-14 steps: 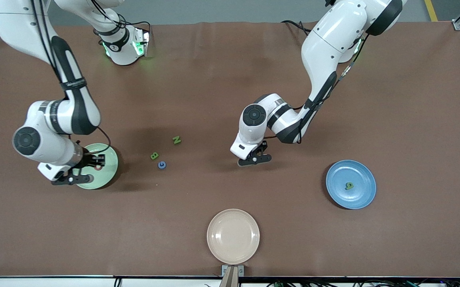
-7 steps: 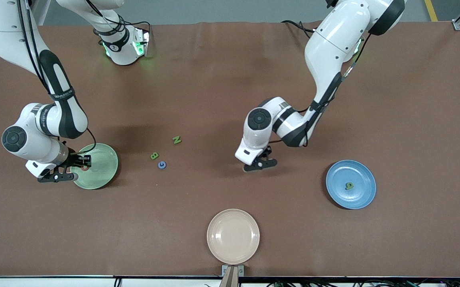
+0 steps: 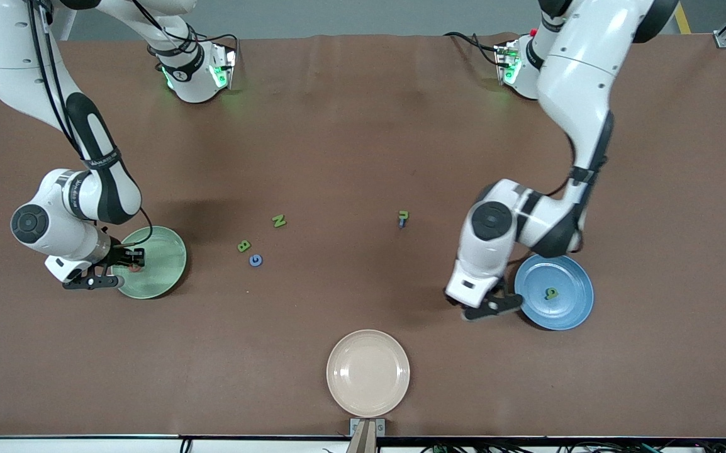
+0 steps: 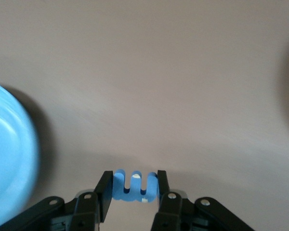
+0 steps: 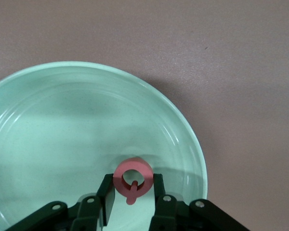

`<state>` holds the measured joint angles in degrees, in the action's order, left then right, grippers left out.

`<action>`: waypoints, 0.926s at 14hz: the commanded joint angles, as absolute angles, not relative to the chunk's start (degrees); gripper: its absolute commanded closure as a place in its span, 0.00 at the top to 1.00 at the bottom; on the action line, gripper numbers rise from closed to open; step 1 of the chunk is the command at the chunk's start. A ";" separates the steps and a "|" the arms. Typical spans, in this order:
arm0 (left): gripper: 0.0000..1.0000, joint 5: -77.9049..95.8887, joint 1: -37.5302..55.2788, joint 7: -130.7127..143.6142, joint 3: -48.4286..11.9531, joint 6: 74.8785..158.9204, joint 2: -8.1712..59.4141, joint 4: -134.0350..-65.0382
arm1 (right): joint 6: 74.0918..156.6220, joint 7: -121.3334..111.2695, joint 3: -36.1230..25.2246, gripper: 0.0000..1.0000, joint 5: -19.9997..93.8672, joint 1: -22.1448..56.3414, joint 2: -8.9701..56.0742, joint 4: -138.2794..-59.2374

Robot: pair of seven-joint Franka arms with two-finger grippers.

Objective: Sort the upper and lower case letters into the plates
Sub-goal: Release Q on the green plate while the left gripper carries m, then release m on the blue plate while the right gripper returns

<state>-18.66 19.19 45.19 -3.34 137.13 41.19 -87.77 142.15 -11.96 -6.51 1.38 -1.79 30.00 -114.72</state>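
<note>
Left gripper [image 4: 134, 192] clamped on a blue letter [image 4: 135, 186], a lowercase m shape, pinched between both fingers, hanging over bare table just beside the blue plate [image 3: 567, 311], at the plate's 9 o'clock edge in the front view. One green letter [image 3: 551, 293] lying near the middle of that blue plate. Right gripper [image 5: 131, 192] low over the green plate [image 5: 62, 120], fingers slightly parted around a red letter [image 5: 132, 179], a ring with a small tail like a Q, still between the tips above the plate's 9 o'clock rim in the front view. Out on the table: a green N [image 3: 279, 221], with a green B [image 3: 244, 246] at its 7 o'clock and a blue G [image 3: 255, 260] just beside that; another small letter [image 3: 403, 218] alone at about 3 o'clock from the N. Beige plate [image 3: 368, 372] at the table's 6 o'clock edge.
</note>
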 commanded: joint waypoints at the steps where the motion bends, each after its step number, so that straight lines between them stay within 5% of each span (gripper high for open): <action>1: 0.01 -19.60 12.94 35.89 -3.95 136.85 37.89 -92.10 | 138.63 -11.78 -5.01 1.00 0.62 -2.55 27.00 -114.70; 4: 0.01 -19.60 7.32 26.48 -4.22 136.58 36.74 -95.17 | 125.90 -7.94 -4.83 1.00 1.32 2.53 23.56 -109.53; 7: 0.08 -19.51 3.87 24.26 -4.66 136.67 36.74 -97.90 | 124.01 -2.30 -4.83 1.00 1.41 10.34 23.29 -107.58; 8: 0.29 -19.08 3.87 24.34 -4.66 136.67 36.74 -98.52 | 124.19 0.06 -4.75 1.00 1.67 12.55 23.64 -107.32; 9: 0.77 -18.81 3.35 24.43 -4.66 136.67 36.74 -98.61 | 124.54 2.87 -4.75 1.00 2.28 15.44 23.82 -106.79; 10: 1.00 -18.63 2.82 25.13 -4.75 136.67 36.56 -98.44 | 125.85 4.99 -4.75 1.00 3.59 18.69 24.34 -106.70; 13: 1.00 -18.54 3.08 29.60 -8.51 133.79 33.41 -98.35 | 131.99 11.68 -4.83 1.00 4.57 25.47 28.02 -106.53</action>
